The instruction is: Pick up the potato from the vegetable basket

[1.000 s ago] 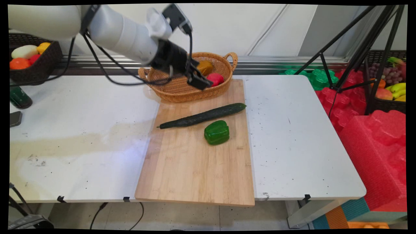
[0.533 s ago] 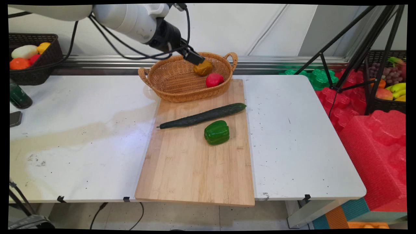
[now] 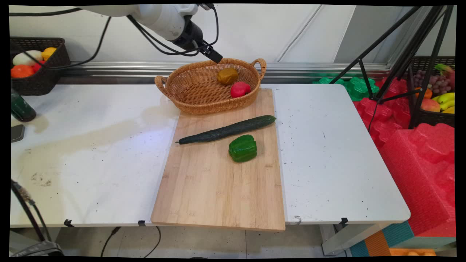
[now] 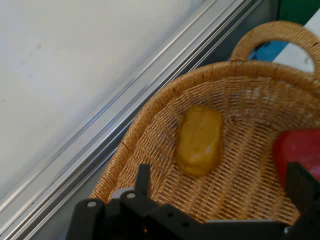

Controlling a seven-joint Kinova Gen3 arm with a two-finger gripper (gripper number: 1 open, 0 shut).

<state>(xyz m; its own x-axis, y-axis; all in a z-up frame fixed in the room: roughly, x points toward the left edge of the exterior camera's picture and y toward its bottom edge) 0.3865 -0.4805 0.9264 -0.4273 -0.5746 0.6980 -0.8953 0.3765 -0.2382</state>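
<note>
A wicker basket (image 3: pixel 198 92) sits at the table's (image 3: pixel 91 145) far side, its near edge on a wooden cutting board (image 3: pixel 218 185). Inside lie a brownish-yellow potato-like piece (image 3: pixel 227 75) and a red fruit (image 3: pixel 240 89), close together. On the board a long cucumber (image 3: pixel 227 130) lies slantwise, with a green bell pepper (image 3: pixel 243 148) just beside it. A dark basket of fruit (image 3: pixel 40 71) stands far left.
</note>
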